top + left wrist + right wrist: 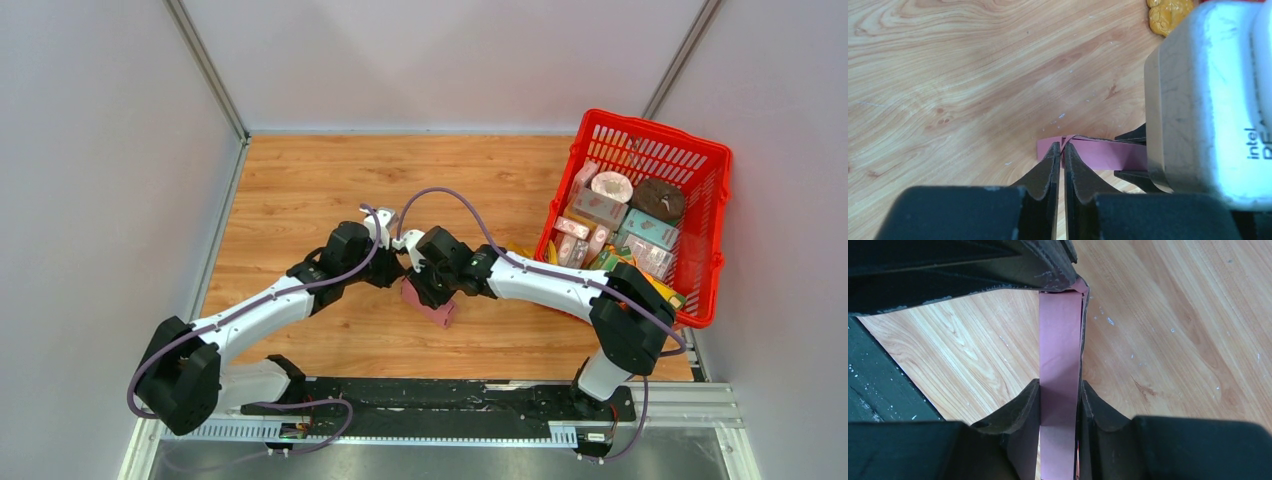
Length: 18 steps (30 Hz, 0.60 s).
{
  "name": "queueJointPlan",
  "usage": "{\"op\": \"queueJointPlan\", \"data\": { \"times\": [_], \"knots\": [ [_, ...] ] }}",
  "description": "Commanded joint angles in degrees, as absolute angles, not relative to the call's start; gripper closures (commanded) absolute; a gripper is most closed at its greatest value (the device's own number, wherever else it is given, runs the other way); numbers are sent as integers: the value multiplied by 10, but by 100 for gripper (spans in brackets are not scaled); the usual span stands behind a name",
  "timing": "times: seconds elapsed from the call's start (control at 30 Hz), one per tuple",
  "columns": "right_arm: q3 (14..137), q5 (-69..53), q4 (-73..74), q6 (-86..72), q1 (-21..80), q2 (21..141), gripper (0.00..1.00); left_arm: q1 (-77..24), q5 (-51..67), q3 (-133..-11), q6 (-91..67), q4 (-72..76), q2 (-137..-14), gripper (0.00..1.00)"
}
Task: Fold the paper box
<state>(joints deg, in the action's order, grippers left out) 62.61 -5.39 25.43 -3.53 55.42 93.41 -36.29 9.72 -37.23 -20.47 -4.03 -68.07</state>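
One word legible: "intel" on grey housing [1208,100] beside paper box [1098,155].

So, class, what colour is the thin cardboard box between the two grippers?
The thin cardboard box is plain pink, clearest in the right wrist view.

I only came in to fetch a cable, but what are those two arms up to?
Both arms meet mid-table over the pink paper box. The right claw is closed on the box, gripping it across its narrow width. The left claw pinches a thin edge at the box's other end. The folding looks unfinished. The red basket of cartons stands apart at the right.
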Motion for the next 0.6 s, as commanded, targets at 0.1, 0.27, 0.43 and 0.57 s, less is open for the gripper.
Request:
{"op": "queueJointPlan", "data": {
  "times": [0.1, 0.27, 0.43, 0.57],
  "knots": [
    [624, -77, 209, -39, 562, 935, 91, -382, 76, -346, -200, 51, -679, 94],
    [625, -54, 200, -61, 562, 947, 90, -402, 46, -309, -219, 80, -664, 100],
    [622, -40, 191, -74, 562, 953, 89, -416, 19, -272, -245, 101, -634, 100],
    [621, -32, 190, -74, 562, 955, 89, -417, 18, -251, -273, 93, -607, 100]
  ]
}}
